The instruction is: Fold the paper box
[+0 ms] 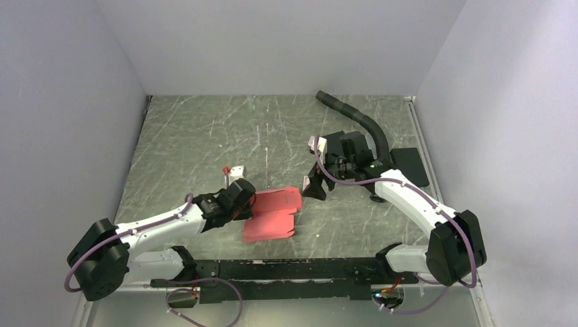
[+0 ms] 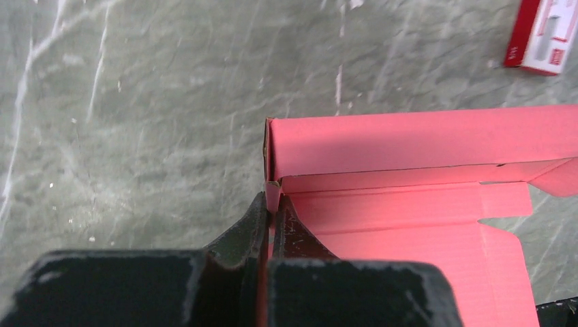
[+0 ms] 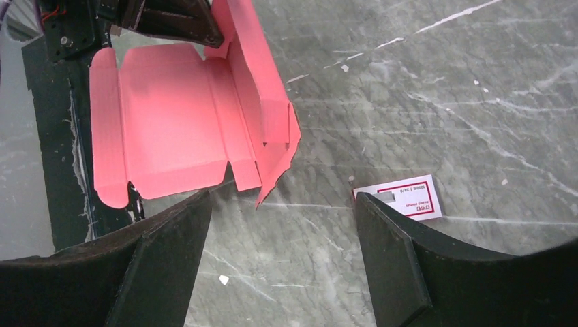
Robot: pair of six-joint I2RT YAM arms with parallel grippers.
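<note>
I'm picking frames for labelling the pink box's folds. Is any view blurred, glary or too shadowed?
Top external: even light, but the paper box is small, its near panel smeared. Left wrist: creases sharp, soft shadow on the upright panel; the left gripper, close to the lens, is blurred. Right wrist: box sharp, no glare; the right gripper is dark and featureless.

Red-pink paper box (image 1: 272, 214), grey-veined table (image 1: 204, 136)

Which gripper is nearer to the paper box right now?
Left. The left gripper is shut on a corner flap of the paper box, at its left end. The right gripper stands open just beyond the box's right edge, gripping nothing.
</note>
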